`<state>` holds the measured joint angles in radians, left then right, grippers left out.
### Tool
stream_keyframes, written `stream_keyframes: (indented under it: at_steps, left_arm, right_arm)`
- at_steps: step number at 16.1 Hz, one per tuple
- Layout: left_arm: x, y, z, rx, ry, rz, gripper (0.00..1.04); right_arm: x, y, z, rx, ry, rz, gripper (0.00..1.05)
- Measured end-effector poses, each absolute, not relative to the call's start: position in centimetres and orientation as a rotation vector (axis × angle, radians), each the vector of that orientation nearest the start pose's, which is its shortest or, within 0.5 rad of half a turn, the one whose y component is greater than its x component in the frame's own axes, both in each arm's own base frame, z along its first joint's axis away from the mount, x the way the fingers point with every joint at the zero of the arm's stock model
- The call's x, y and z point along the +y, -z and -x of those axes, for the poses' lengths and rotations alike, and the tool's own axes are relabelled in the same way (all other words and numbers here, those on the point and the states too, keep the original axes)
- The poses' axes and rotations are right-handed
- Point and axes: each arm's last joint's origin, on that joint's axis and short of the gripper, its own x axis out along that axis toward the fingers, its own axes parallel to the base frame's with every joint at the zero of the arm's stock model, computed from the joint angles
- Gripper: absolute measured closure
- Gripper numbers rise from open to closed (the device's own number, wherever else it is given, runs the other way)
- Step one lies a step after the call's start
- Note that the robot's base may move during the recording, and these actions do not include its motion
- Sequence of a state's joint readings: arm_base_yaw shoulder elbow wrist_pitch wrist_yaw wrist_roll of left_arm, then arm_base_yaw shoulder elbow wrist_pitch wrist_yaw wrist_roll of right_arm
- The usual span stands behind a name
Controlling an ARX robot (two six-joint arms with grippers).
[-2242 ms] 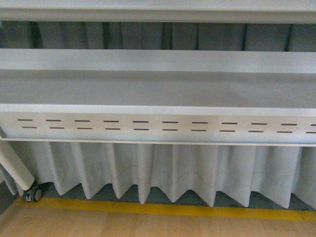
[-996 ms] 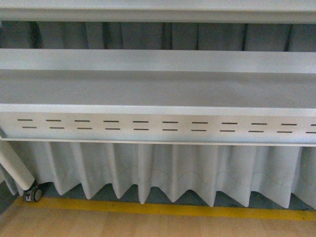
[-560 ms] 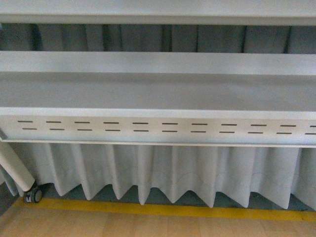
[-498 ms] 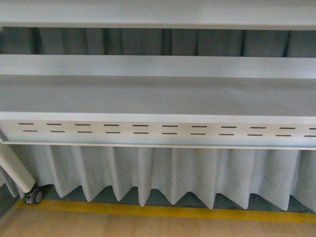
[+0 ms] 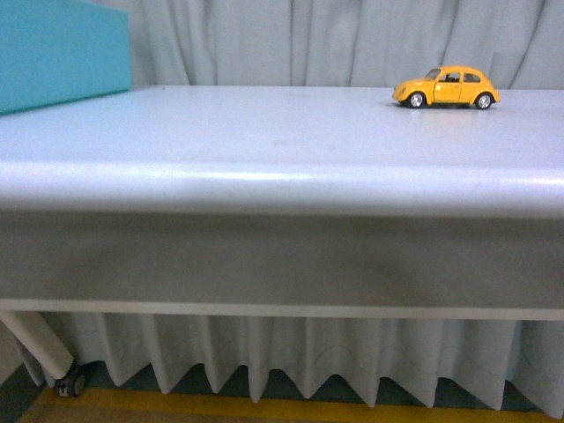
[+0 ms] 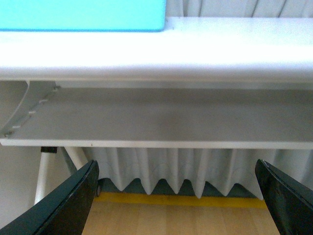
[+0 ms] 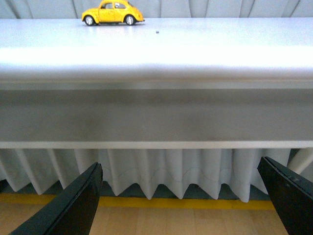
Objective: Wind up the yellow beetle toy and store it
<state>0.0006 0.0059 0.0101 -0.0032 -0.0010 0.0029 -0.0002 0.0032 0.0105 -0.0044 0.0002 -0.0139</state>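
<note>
The left pincer (image 6: 176,166) is spread wide with nothing between its dark fingers (image 6: 73,203). It hangs below the level of the surface (image 6: 220,44), facing the rounded front edge. Ahead of it a metal bracket (image 6: 29,107) is fixed under the surface, and a pleated white skirt (image 6: 166,166) hangs beneath. The lower edge of a teal box (image 6: 83,14) rests on the top.

The right pincer (image 7: 180,165) is likewise spread wide and empty, its fingers (image 7: 80,205) well apart. It is also held low in front of the surface edge. From its wrist camera the yellow beetle toy (image 7: 113,13) shows on the far part of the top, with a tiny dark speck (image 7: 157,32) lying on the surface a little nearer than the car. Neither pincer is near the toy.

In the front view no arm shows. The yellow beetle toy (image 5: 447,88) stands on its wheels on the surface (image 5: 264,132) at about 1 o'clock, close to the far edge, side-on with its nose toward 9 o'clock. The teal box (image 5: 57,48) sits at about 10 o'clock, well apart from the car, cut off by the picture's edge. A grey curtain (image 5: 308,40) hangs behind the surface at 12 o'clock. At 6 o'clock the pleated skirt (image 5: 308,352) reaches toward a yellow line (image 5: 264,410) on the floor. At about 7 o'clock a white slanted leg (image 5: 40,339) ends in a small caster (image 5: 70,382). The left wrist camera shows a wooden floor (image 6: 171,220) on the near side of the yellow line.
</note>
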Motion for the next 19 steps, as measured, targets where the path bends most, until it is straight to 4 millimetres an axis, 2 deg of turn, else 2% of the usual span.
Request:
stream_keyframes:
  at_steps: [19]
  left_arm:
    - [0.01, -16.62, -9.75, -0.001, -0.001, -0.003, 0.07]
  right_arm:
    - [0.00, -16.65, -9.73, -0.003, 0.000, 0.010, 0.07]
